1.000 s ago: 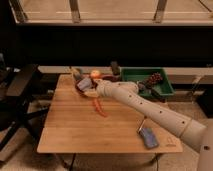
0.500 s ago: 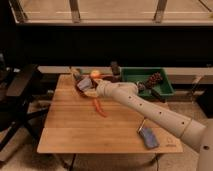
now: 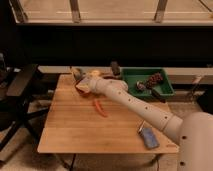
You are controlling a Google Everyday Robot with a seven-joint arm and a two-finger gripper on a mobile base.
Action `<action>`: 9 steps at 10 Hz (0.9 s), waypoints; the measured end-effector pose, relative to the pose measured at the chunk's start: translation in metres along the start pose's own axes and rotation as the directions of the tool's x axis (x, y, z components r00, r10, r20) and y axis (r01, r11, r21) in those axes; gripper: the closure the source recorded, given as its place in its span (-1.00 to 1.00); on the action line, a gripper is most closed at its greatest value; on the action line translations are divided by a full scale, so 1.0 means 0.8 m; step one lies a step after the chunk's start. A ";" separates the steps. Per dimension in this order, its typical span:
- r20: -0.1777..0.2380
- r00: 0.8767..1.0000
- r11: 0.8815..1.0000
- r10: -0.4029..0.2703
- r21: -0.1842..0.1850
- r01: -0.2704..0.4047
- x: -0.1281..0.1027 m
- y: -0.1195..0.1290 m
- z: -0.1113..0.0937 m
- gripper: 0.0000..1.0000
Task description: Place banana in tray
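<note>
Since the banana lies at the far left corner of the desk and not in the tray, the task is judged to be at the reach-and-grasp step, with nothing placed yet. The arm is stretched from the near right across the desk to that corner. The claw is positioned over the dark-red bowl there, just beside a round orange fruit. The claw is taken to be spread, and nothing is seen pinched in it. The banana is made out only as a small yellowish shape at the far left corner, behind the bowl; whether it is touched by the claw cannot be told. The tray is set at the far right of the desk, well apart from the banana, and is occupied by a dark reddish cluster and other small items. A thin orange-red piece on the bare wood is not to be mistaken for the target. For the next move, the claw is to be lowered across the short axis of the banana and pressed together on its middle, so that the curved body is not rolled away. Contact with the bowl rim and the orange fruit is to be avoided. A carry to the right is then called for, with release over a free part of the tray floor.
</note>
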 end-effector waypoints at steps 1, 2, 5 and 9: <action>0.023 1.000 1.000 0.005 0.010 -0.005 -0.008 -0.011 0.011 -0.30; 0.037 0.999 1.000 0.007 0.011 -0.008 -0.013 -0.015 0.020 -0.30; 0.043 0.999 1.000 0.009 0.017 -0.010 -0.014 -0.020 0.021 -0.30; 0.044 0.999 1.000 0.008 0.015 -0.009 -0.015 -0.019 0.022 -0.30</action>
